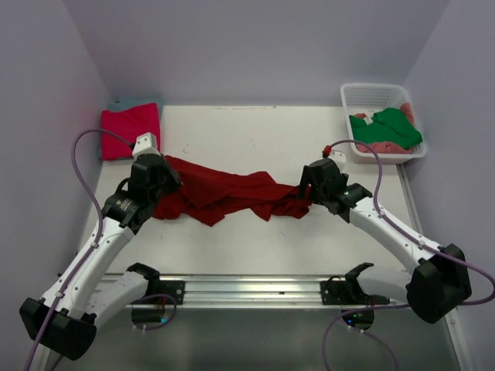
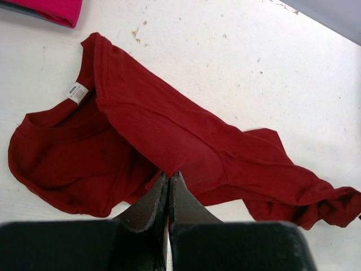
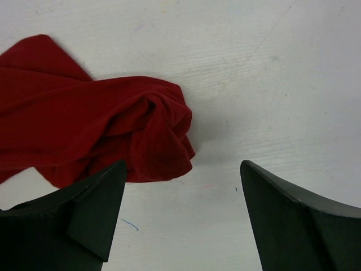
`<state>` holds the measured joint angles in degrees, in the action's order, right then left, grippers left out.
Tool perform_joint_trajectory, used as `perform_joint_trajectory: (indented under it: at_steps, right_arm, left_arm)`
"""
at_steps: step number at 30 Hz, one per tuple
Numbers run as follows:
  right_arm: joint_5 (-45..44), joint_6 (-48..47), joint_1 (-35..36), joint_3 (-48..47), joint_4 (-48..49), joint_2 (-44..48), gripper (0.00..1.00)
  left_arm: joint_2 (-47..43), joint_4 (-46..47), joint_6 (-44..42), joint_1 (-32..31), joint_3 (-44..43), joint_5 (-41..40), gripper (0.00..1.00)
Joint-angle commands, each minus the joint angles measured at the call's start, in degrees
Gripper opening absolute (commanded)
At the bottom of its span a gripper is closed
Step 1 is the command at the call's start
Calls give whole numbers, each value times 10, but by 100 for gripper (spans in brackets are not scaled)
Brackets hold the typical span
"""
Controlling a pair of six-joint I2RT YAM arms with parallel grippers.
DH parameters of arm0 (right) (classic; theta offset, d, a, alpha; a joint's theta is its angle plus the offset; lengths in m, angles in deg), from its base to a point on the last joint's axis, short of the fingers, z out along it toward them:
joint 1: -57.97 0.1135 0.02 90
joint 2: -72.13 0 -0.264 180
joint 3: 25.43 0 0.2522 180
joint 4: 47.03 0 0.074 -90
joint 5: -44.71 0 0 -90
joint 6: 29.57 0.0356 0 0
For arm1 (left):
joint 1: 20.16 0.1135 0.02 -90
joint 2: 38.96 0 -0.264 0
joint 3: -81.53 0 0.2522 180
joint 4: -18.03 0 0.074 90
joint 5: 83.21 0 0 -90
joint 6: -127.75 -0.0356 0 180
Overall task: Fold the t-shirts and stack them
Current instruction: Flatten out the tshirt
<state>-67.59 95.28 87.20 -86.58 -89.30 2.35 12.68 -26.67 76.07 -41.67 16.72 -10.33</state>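
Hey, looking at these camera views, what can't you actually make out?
Top view: teal shirt, only a sliver shows under the pink shirt.
Top view: salmon shirt in the basket, mostly covered by the green shirt.
Left wrist view: label on the red shirt, print too small.
Left wrist view: whether the shut left claw pinches cloth; its fingers hide that.

A scuffed white surface (image 1: pixel 255 247) is enclosed by plain pale lilac walls (image 1: pixel 255 46); an aluminium rail (image 1: pixel 247 287) is fixed along its near edge.
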Motion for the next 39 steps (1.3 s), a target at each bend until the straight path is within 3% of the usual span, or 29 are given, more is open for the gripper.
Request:
perform_joint_trajectory:
  at_steps: [1,6,11,39]
  right_arm:
    - [17,8,0,4,25,32,84]
    - [45,1,-1,9,33,21,70]
    - [74,6,0,1,42,-10,61]
    - [96,19,1,27,82,-77,45]
  left_arm:
    - [10,22,-9,-3,-21,-5,0]
    - [20,32,-7,-3,-18,3,0]
    - [18,32,-6,-3,-17,2,0]
    - [14,36,0,-3,2,1,0]
